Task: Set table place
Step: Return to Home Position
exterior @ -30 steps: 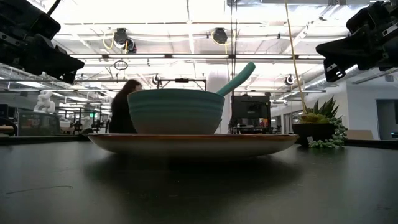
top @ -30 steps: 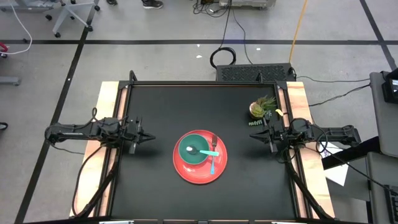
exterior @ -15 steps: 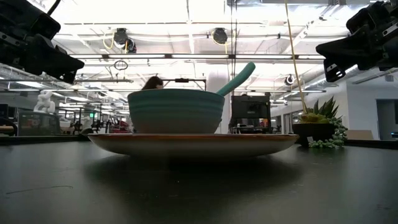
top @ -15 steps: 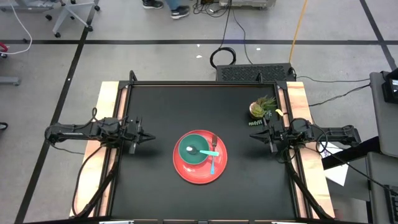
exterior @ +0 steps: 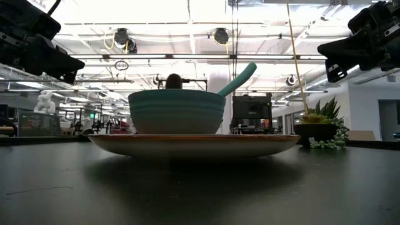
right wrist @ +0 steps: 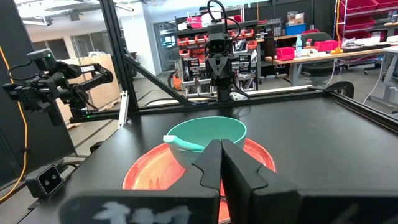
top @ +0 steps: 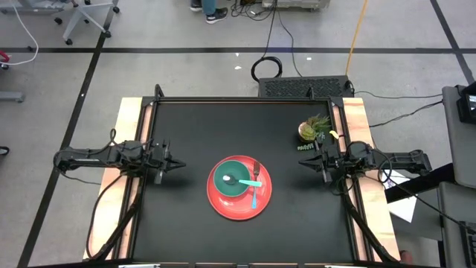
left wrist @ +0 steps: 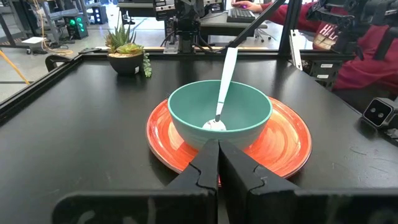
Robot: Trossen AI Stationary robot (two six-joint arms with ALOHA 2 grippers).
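Note:
A round red plate (top: pixel 239 204) lies flat on the black table (top: pixel 193 126), a little near of its middle. A teal bowl (top: pixel 235 179) stands on the plate. A spoon (top: pixel 242 181) lies with its white head in the bowl and its mint handle leaning on the rim. A blue-handled fork (top: pixel 254 192) rests on the plate beside the bowl. My left gripper (top: pixel 181 162) hovers shut to the plate's left, above the table. My right gripper (top: pixel 301 160) hovers shut to its right. Both point at the plate and touch nothing.
A small potted green plant (top: pixel 314 128) stands near the table's far right corner, just beyond my right gripper. Light wooden strips (top: pixel 128 119) run along the left and right sides. Bare black tabletop lies around the plate. A person's head (exterior: pixel 172 81) shows beyond the bowl.
Both arms and the tableware have kept still. A person in the room beyond the table's far edge has walked toward the right, passing behind the bowl in the low view.

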